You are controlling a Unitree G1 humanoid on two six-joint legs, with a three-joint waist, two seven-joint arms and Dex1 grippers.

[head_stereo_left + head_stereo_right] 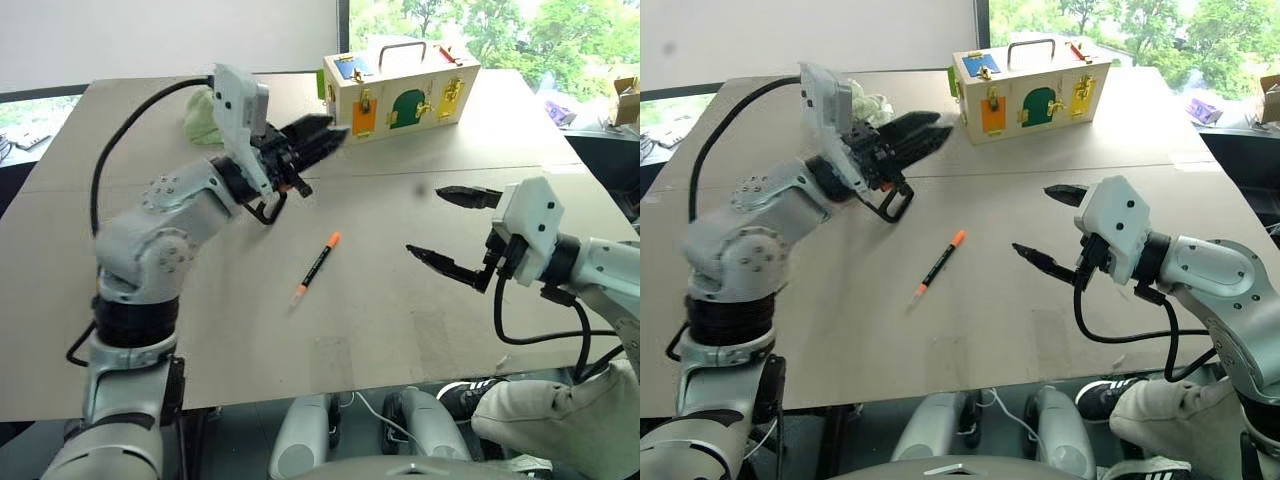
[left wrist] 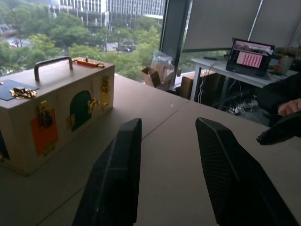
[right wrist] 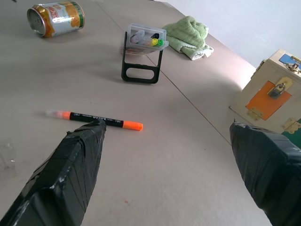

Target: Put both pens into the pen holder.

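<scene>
Right tool (image 1: pixel 1040 226) hangs above the counter (image 1: pixel 1040 340) with its two black fingers spread wide and nothing between them. Just beside it, toward the robot's left, the orange pen (image 1: pixel 938 266) lies flat on the counter, the orange cap pointing away from the robot and the pale end pointing toward it. In the right wrist view this pen (image 3: pixel 96 118) sits close to one fingertip, but it is not between the fingers.

Left tool (image 1: pixel 318 136) is raised above the far side of the counter, its fingers parted and empty as the left wrist view shows them. The holder (image 3: pixel 143 52) stands below and behind it. Inside its clear cup a pale marker end and a yellow-green tip are visible; I cannot tell for sure if the blue pen is there.

Farther away are the can (image 3: pixel 55 18), lying on its side, the green cloth (image 3: pixel 187 34) and the wooden box (image 1: pixel 400 85).

The step in hand looks like picking up the orange pen. To do it well, the left tool should turn so its fingers cross the barrel, come down over the middle of the black part and then close, because a slim pen can roll away easily.
</scene>
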